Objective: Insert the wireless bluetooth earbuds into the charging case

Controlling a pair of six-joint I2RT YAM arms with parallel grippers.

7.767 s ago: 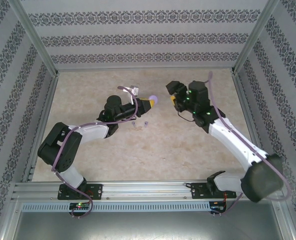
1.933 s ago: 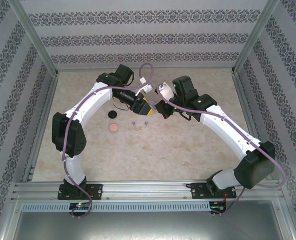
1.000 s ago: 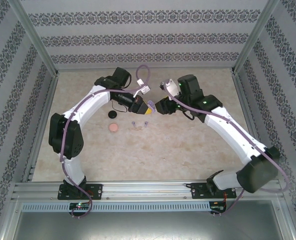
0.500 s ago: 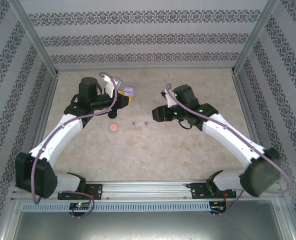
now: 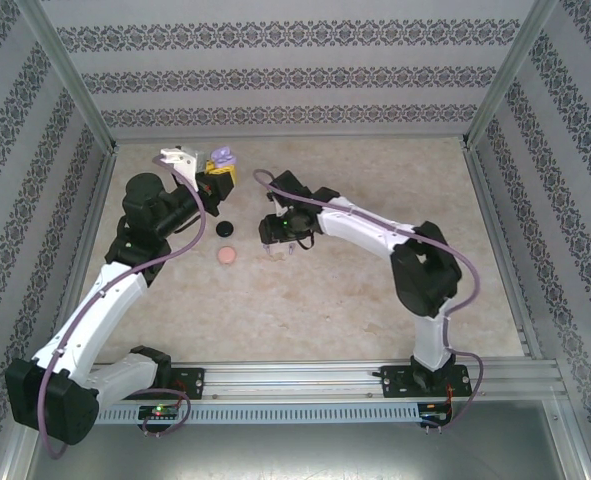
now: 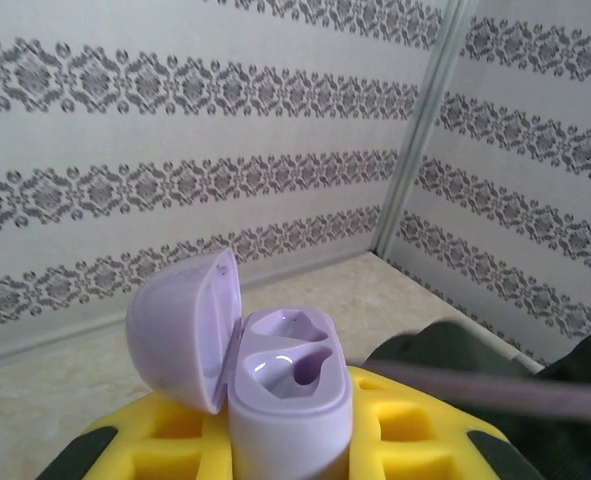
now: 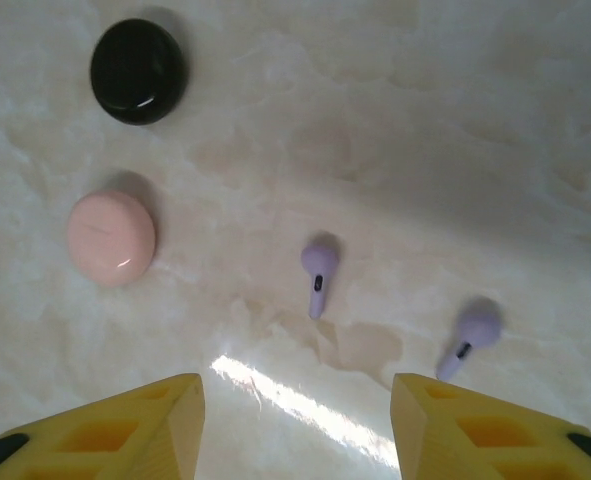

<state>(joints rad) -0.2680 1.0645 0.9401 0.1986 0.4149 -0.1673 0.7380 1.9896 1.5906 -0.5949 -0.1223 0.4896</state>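
Tabletop marbled beige, walls patterned, left pincer clamping lilac case, right pincer wide

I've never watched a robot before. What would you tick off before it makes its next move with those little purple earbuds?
1. Purple charging case has its lid open and the wells look empty: ok.
2. Left end effector is shut on the case: ok.
3. Right end effector is open, with nothing between its fingers: ok.
4. First purple earbud and second purple earbud lie apart, each free to grasp: ok.
5. Black disc and pink disc sit off to the side of both earbuds: ok.
6. Height of the right end effector above the earbuds: cannot tell.
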